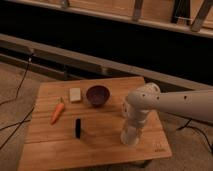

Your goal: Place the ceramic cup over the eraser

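Claw [131, 127] hangs over the ceramic cup [129, 139], near the dark bowl [97, 95].

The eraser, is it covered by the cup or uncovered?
Uncovered. The eraser lies bare on the table; the ceramic cup sits well apart from it, with the gripper down at the cup.

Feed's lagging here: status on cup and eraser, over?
Gripper down at ceramic cup, right end of table. Eraser apart to the left, uncovered. Nothing between them.

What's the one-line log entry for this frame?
gripper: down at ceramic cup | eraser: uncovered, apart, image-left of cup | stage: cup not yet placed
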